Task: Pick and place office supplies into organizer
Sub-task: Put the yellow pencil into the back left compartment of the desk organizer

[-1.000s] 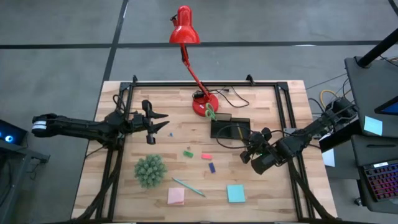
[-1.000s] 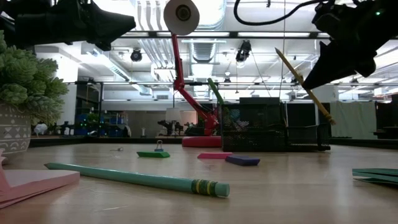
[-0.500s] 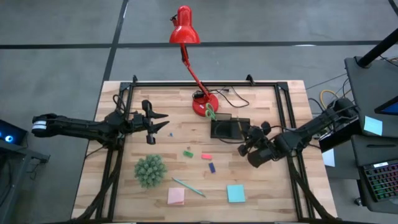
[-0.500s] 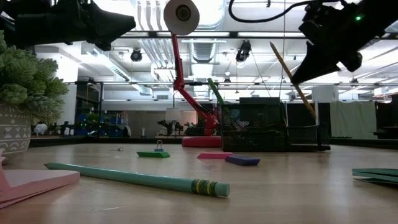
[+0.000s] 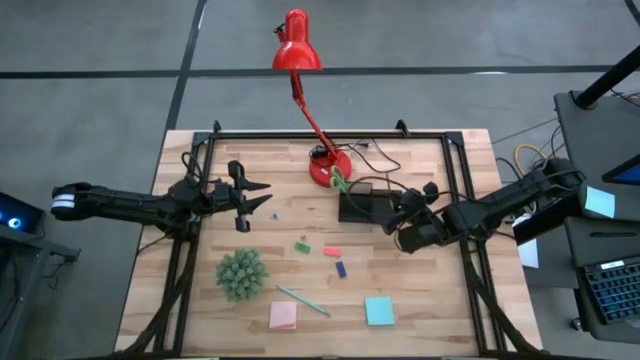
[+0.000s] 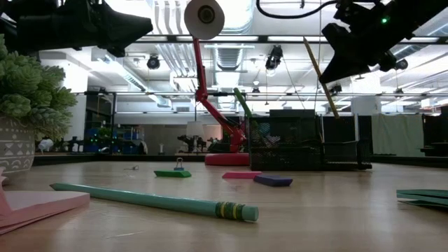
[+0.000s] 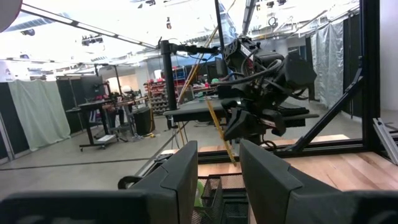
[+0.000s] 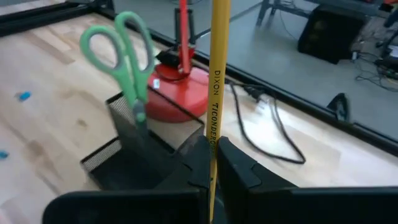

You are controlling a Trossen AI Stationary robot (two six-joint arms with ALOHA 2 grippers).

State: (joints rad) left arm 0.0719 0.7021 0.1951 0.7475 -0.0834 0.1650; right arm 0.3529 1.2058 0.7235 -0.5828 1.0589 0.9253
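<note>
My right gripper (image 5: 403, 214) hovers beside the small black mesh organizer (image 5: 366, 206), on its right, and is shut on a thin yellow wooden pencil (image 8: 217, 81). Green-handled scissors (image 8: 124, 56) stand blades-down in the organizer (image 8: 140, 155). A teal pencil (image 5: 303, 300), a pink pad (image 5: 283, 316) and a light-blue pad (image 5: 379, 311) lie flat near the table's near edge. Tiny green (image 5: 302, 246), red-pink (image 5: 332, 251) and purple (image 5: 341, 269) pieces lie mid-table. My left gripper (image 5: 262, 195) waits open above the table's left part. My right gripper pinches the pencil between its two fingers (image 8: 233, 171) at about the middle of its shaft (image 8: 213, 152). The fingers lie across the shaft. The pencil (image 6: 320, 75) is lifted clear and tilted. Its lower end (image 6: 335, 113) hangs near the height of the organizer's top.
A red desk lamp stands with its round base (image 5: 329, 167) just beyond the organizer, and a cable runs along the far side. A potted green plant (image 5: 241, 274) sits left of the small pieces. Black frame rails (image 5: 455, 170) border the table.
My right gripper has carried the pencil up and toward the table's far edge, closing in on the organizer. The pencil has stayed tilted in the shut fingers and now hangs higher, level with the organizer's top.
</note>
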